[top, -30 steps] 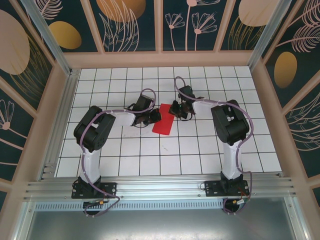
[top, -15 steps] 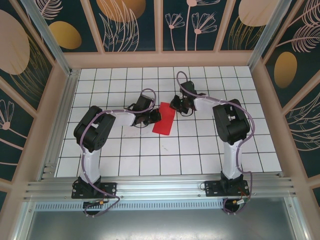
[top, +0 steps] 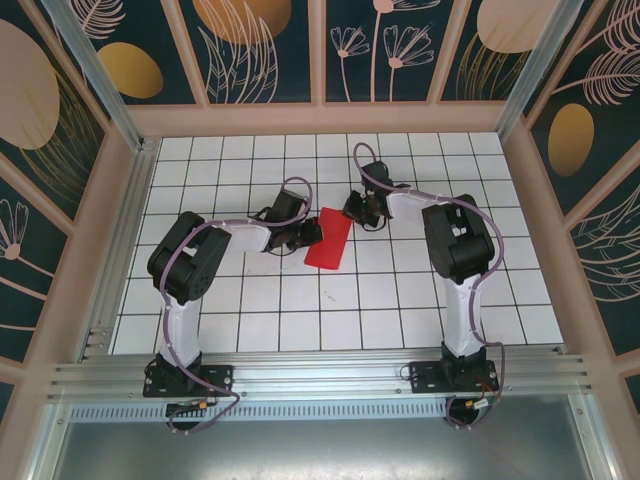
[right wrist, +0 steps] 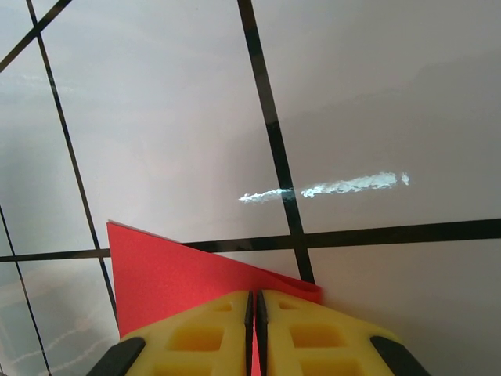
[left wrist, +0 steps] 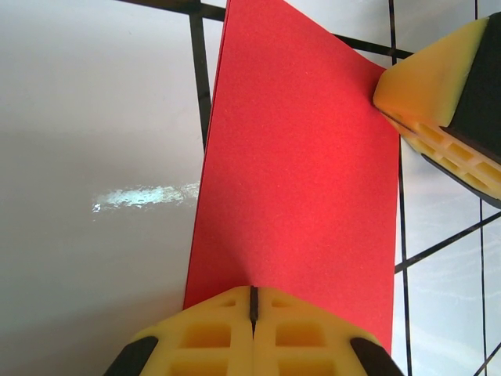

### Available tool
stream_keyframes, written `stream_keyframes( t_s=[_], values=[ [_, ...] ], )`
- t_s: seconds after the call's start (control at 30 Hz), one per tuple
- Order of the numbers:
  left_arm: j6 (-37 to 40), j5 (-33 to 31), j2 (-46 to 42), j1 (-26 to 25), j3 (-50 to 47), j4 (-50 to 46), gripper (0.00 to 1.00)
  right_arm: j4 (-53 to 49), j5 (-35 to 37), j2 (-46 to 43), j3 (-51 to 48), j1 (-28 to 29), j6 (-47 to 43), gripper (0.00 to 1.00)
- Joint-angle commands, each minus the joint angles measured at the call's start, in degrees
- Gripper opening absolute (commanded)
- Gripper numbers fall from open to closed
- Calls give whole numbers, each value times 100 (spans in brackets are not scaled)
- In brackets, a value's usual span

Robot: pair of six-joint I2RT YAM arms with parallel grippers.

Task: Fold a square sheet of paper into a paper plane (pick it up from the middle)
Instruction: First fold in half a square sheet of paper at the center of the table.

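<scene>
Red and thin, the sheet of paper [top: 327,238] lies flat on the white gridded surface [top: 250,310] between the two arms, near the middle, doubled over into a narrow rectangle. The left tool [left wrist: 253,296] is closed, its yellow pads pressed together on the middle of one long edge. The right tool [right wrist: 255,299] is likewise pinched narrow on a far corner, with red paper running in between its pads.

This looks like an early stage: the first half-fold is made and the nose folds are not yet begun. The next move probably calls for one tool to pin the sheet while the other lifts a corner and lays it over without dragging the paper askew.

Count: one sheet, two tools, two arms.
</scene>
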Motion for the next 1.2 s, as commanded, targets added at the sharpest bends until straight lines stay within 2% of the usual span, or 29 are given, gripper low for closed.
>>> stream_keyframes(
  t_s=[0.0, 0.1, 0.2, 0.37, 0.83, 0.97, 1.17],
  values=[
    [195, -581, 379, 37, -204, -1115, 0, 457, -205, -516, -208, -91, -321, 15],
    [185, -582, 379, 37, -196, -1111, 0, 517, -653, -796, -425, 2, -429, 15],
    [162, -571, 379, 37, -196, -1085, 0, 515, -803, -939, -816, 174, -391, 15],
    [161, -563, 375, 36, -187, -1085, 0, 666, -774, -983, -1337, 296, -254, 14],
    [163, -462, 101, 37, 64, -1094, 0, 466, -526, -658, -1479, 373, -161, 12],
    [110, -59, -168, 37, 45, -770, 4, 451, -299, -596, -1559, 367, 77, 11],
    [-79, 829, -811, 11, -516, 182, 16, 757, 106, -777, -1838, 523, 586, 11]
  ],
)
